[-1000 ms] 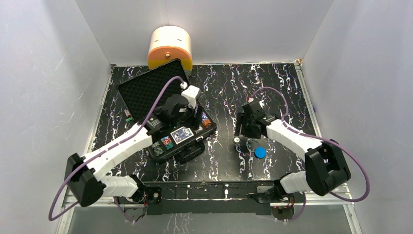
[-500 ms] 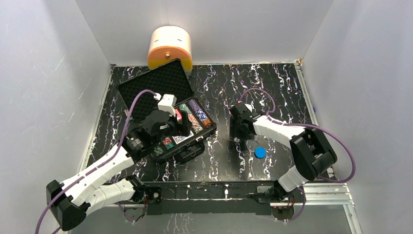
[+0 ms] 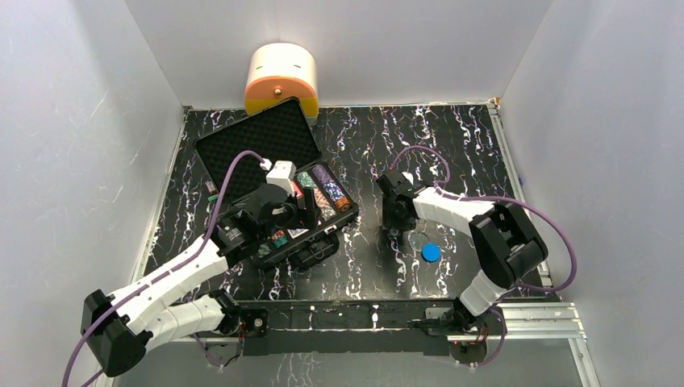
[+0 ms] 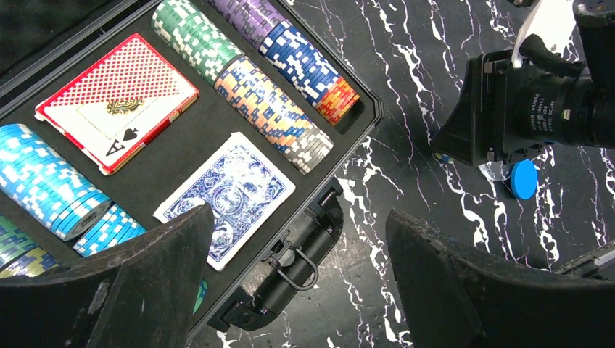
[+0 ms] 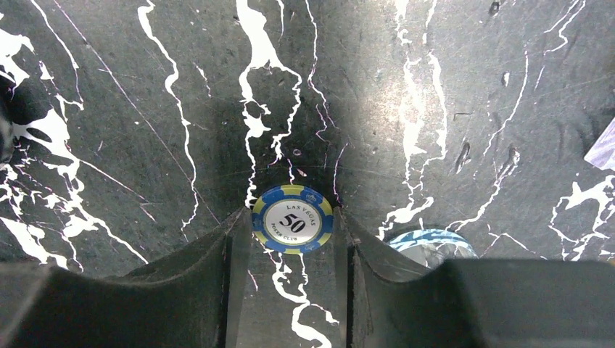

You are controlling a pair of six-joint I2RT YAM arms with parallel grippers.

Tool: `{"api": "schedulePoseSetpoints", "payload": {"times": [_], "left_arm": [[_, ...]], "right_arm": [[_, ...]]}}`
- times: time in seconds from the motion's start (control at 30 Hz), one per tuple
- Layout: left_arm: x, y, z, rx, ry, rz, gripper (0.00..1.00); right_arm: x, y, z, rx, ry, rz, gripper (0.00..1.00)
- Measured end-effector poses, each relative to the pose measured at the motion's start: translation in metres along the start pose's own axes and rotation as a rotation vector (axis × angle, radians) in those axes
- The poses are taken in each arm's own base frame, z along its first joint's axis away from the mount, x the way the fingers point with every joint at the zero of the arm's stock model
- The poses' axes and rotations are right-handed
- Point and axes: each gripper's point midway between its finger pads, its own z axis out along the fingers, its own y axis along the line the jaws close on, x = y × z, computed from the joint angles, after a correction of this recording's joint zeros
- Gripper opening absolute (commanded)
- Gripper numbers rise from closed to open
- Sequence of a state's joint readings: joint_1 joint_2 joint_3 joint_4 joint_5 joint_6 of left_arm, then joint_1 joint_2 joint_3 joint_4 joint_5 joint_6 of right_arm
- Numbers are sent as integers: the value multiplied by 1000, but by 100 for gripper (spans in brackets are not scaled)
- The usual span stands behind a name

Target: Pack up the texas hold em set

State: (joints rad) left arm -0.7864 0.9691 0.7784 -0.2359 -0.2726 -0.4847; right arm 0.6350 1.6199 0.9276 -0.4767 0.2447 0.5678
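The black briefcase point(image 3: 242, 145) lies open at the left, foam lid tilted back. In the left wrist view it holds rows of multicoloured chips point(image 4: 272, 109), a red deck point(image 4: 120, 101) and a blue deck point(image 4: 228, 192). My left gripper point(image 3: 305, 216) hovers open and empty over the case's front edge, by its handle point(image 4: 308, 254). My right gripper point(image 3: 392, 224) points down at the table right of the case. Its fingers point(image 5: 217, 254) press both sides of a blue-and-yellow "50" chip point(image 5: 293, 219) lying flat. A blue disc point(image 3: 431, 252) lies just right of it.
A cream-and-orange rounded container point(image 3: 281, 78) stands at the back against the wall. A pale blue-striped round piece point(image 5: 428, 243) lies close to my right finger. White walls enclose the black marbled table point(image 3: 452, 145) on three sides.
My left arm has pulled back and to the left over the case, uncovering the chip rows. My right gripper has moved down and closed in around the "50" chip.
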Motion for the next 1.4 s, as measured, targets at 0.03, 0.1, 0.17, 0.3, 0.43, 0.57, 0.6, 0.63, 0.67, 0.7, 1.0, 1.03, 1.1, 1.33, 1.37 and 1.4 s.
{"api": "schedulePoseSetpoints", "payload": {"times": [0.03, 0.1, 0.17, 0.3, 0.43, 0.57, 0.6, 0.63, 0.67, 0.7, 1.0, 1.03, 1.1, 1.33, 1.37, 1.4], "left_arm": [[0, 0, 1, 0, 0, -3, 87], [1, -1, 1, 0, 2, -6, 87], [2, -1, 2, 0, 8, -8, 88], [8, -4, 7, 9, 33, -14, 91], [20, -12, 14, 49, 79, -33, 93], [36, -27, 24, 117, 136, -69, 92], [39, -30, 26, 132, 145, -78, 91], [41, -35, 28, 153, 153, -92, 90], [44, -39, 31, 173, 163, -104, 88], [47, -43, 34, 193, 171, -118, 86], [59, -60, 56, 234, 208, -220, 76], [57, -58, 56, 224, 198, -226, 75], [52, -51, 55, 184, 173, -235, 75], [27, -15, 41, -5, 64, -233, 80], [21, -11, 38, -27, 43, -230, 80], [16, -8, 35, -42, 26, -228, 80]], "right_arm": [[0, 0, 0, 1, 1, -1, 41], [0, -1, 0, 6, 5, -4, 40], [0, 0, 0, 9, 8, -6, 40], [-1, 0, 0, 10, 7, -2, 41], [-2, 0, -5, 4, -2, 13, 42], [-15, 5, -26, -44, -64, 46, 43], [-18, 7, -32, -59, -81, 53, 43], [-22, 10, -39, -80, -101, 63, 43], [-25, 12, -46, -99, -118, 75, 43], [-28, 14, -52, -118, -132, 86, 44], [-25, 27, -60, -192, -118, 111, 52], [-22, 28, -55, -186, -103, 102, 53], [-16, 32, -48, -183, -82, 80, 55], [7, 77, -33, -226, -77, -82, 62], [11, 83, -29, -224, -79, -106, 64], [14, 88, -26, -220, -82, -130, 66]]}}
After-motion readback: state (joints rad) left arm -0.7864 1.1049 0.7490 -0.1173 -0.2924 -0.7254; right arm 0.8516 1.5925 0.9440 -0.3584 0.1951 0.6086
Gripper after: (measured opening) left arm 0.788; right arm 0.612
